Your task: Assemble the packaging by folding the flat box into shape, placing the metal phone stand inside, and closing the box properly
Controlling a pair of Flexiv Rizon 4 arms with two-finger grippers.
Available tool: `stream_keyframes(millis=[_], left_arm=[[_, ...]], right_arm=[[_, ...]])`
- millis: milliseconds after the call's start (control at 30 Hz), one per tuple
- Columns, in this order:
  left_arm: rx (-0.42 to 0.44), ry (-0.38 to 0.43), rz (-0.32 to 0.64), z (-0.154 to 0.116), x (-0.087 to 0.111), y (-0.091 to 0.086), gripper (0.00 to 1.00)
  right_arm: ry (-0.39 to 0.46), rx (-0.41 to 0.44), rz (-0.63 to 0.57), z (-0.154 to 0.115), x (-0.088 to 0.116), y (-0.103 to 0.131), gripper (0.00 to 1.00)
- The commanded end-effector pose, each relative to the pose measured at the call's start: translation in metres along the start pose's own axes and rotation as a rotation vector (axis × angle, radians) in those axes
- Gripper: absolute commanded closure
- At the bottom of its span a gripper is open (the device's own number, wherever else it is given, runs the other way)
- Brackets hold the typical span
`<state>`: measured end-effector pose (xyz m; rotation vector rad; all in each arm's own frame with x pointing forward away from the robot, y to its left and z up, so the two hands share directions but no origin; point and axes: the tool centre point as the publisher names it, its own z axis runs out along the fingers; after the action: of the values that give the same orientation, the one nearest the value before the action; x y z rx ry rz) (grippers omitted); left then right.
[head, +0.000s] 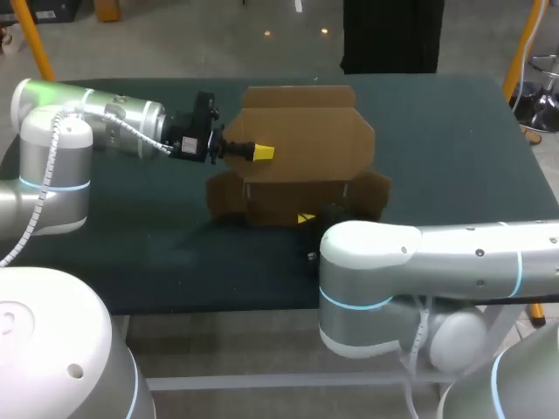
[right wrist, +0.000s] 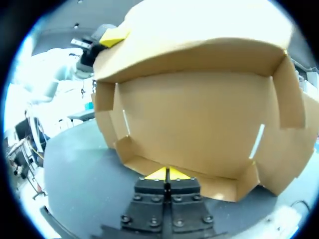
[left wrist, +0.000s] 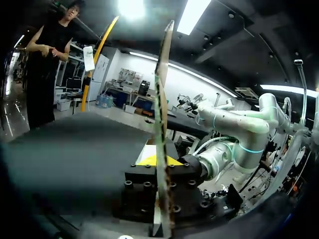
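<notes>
Left gripper [head: 260,154] pinches the edge of the big raised flap of the brown cardboard box [head: 301,131] (half folded, on the dark green table [head: 454,140]), likely to hold it up, while the right gripper [right wrist: 167,174] pinches its low front wall, maybe to stop it sliding.

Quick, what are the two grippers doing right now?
Left gripper: closed on a panel of the cardboard box.
Right gripper: closed, tips at the box's low front wall, gripping it.
</notes>
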<state>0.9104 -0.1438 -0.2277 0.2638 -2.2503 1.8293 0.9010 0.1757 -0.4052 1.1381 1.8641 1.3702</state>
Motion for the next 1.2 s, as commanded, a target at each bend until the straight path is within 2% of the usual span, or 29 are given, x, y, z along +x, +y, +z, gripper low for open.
stream_keyframes(millis=[33, 400, 800, 900, 967, 1100, 1200], left_arm=[[-0.001, 0.000, 0.000, 0.001, -0.001, 0.004, 1.00], [-0.001, 0.000, 0.000, 0.001, -0.001, 0.004, 1.00], [-0.001, 0.000, 0.000, 0.001, -0.001, 0.004, 1.00], [-0.001, 0.000, 0.000, 0.001, -0.001, 0.004, 1.00], [-0.001, 0.000, 0.000, 0.001, -0.001, 0.004, 1.00], [-0.001, 0.000, 0.000, 0.001, -0.001, 0.004, 1.00], [-0.001, 0.000, 0.000, 0.001, -0.001, 0.004, 1.00]], right_arm=[[0.051, -0.027, 0.009, -0.016, -0.006, -0.004, 1.00], [0.095, 0.028, -0.031, -0.054, -0.012, -0.001, 1.00], [0.167, 0.062, -0.056, -0.093, -0.034, -0.009, 0.99], [0.176, 0.064, -0.074, -0.099, -0.040, -0.010, 0.95], [0.191, 0.066, -0.091, -0.104, -0.046, -0.010, 0.83], [0.221, 0.067, -0.122, -0.111, -0.059, -0.010, 0.76], [0.245, 0.062, -0.150, -0.115, -0.070, -0.008, 0.65]])
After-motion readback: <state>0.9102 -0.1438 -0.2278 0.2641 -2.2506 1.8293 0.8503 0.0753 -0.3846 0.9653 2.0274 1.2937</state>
